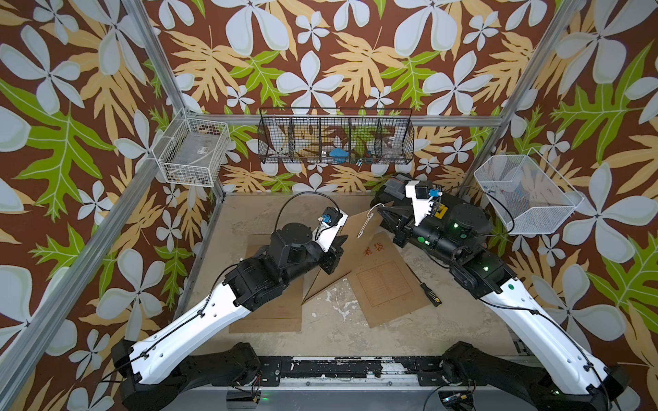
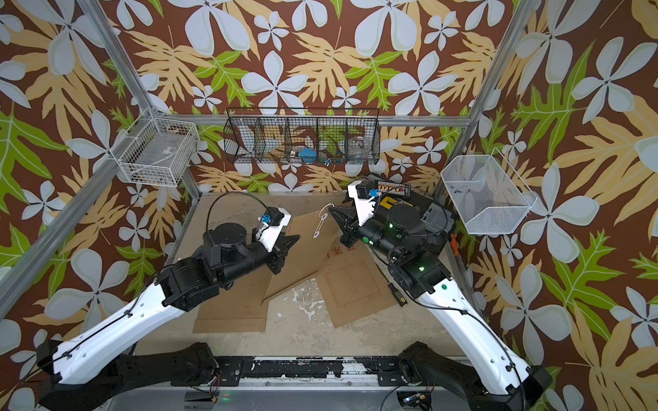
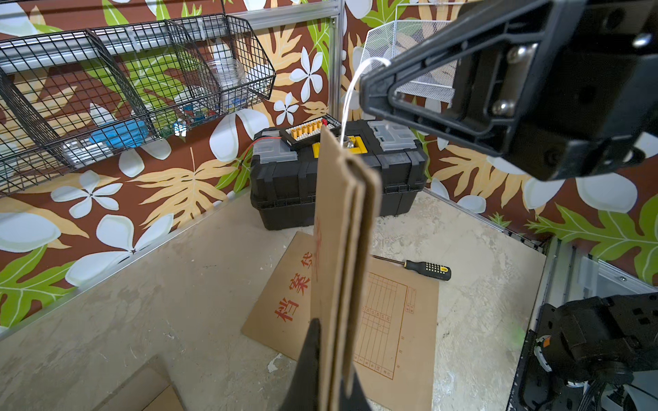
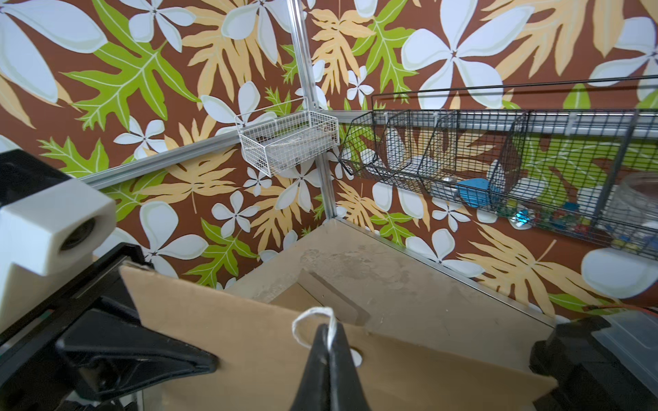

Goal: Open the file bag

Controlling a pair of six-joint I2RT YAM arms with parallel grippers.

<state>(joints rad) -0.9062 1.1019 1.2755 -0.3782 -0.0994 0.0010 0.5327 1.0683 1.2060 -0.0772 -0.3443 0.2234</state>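
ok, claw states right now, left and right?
Left claw: closed, holding the file bag by its edge.
Right claw: closed on the file bag's white string.

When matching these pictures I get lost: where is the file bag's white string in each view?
Top view: white string, just right of centre, at the raised file bag's far corner.
Top view: string, centre, same corner.
Left wrist: string, upper middle, above the file bag.
Right wrist: string, bottom centre.
Shared landmark: black wire basket.
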